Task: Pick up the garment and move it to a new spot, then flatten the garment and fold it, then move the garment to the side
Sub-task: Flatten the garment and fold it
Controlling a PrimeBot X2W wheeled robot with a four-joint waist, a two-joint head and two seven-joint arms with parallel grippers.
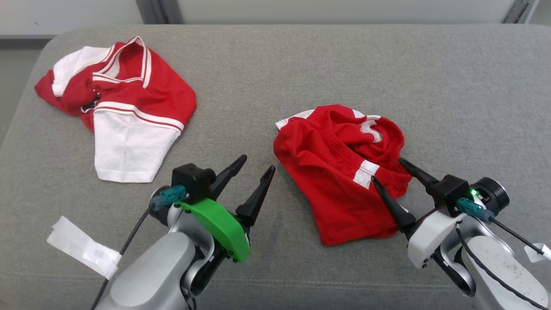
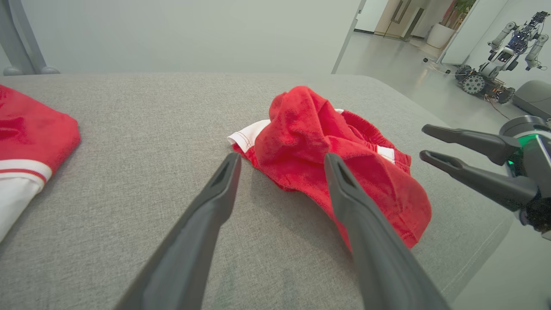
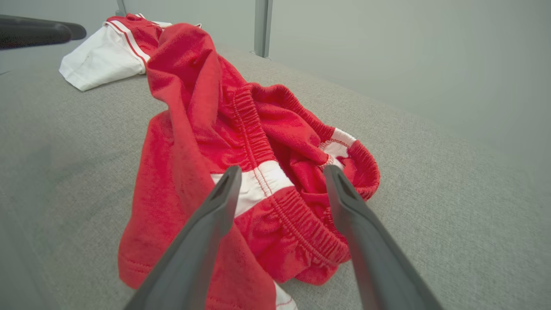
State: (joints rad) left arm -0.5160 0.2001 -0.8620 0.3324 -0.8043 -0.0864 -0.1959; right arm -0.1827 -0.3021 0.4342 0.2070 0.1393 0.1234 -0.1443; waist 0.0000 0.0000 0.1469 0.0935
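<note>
Right gripper [image 1: 387, 169], jaws wide, poised over crumpled red shorts [image 1: 331, 181]; left gripper [image 1: 258, 162] wide beside them. Pickup judged pending: descend, pinch waistband [image 3: 301, 228].

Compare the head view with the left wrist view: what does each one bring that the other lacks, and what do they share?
Head view: a white paper strip at the lower left, the green cover on the left arm, and the collar of the red-and-white shirt. Left wrist view: a second wheeled robot standing beyond the grey cushion. Both: the crumpled red shorts, the open right gripper near them, and that cushion.
</note>
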